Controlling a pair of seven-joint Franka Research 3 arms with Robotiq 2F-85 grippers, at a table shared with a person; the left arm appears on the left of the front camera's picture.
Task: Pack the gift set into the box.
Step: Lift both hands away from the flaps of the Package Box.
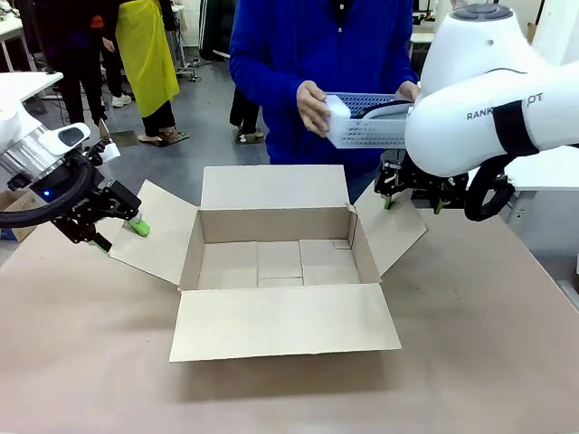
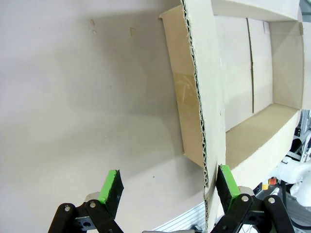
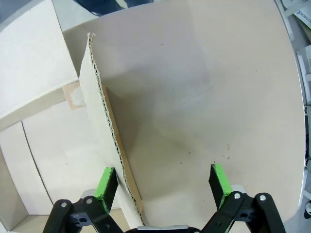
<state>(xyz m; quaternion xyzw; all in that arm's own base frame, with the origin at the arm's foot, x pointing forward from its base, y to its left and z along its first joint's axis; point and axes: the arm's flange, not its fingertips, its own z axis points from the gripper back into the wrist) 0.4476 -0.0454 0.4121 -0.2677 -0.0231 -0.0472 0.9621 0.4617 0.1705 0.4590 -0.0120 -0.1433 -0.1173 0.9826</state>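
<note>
Cardboard box (image 1: 285, 318) open | left claw (image 2: 168, 171) agape | right claw (image 3: 162, 169) agape

In the front view we see the white perforated plastic basket (image 1: 366, 127) in the person's hand (image 1: 312, 108) only in part; its right end is hidden behind the white right arm (image 1: 479, 108); what it holds we cannot tell; that arm also covers the top of the right gripper (image 1: 412, 201); the white left arm (image 1: 23, 145) is cut by the picture's left edge; in the left wrist view the large brown corrugated cardboard box (image 2: 238, 73) runs off the top and right edges.
</note>
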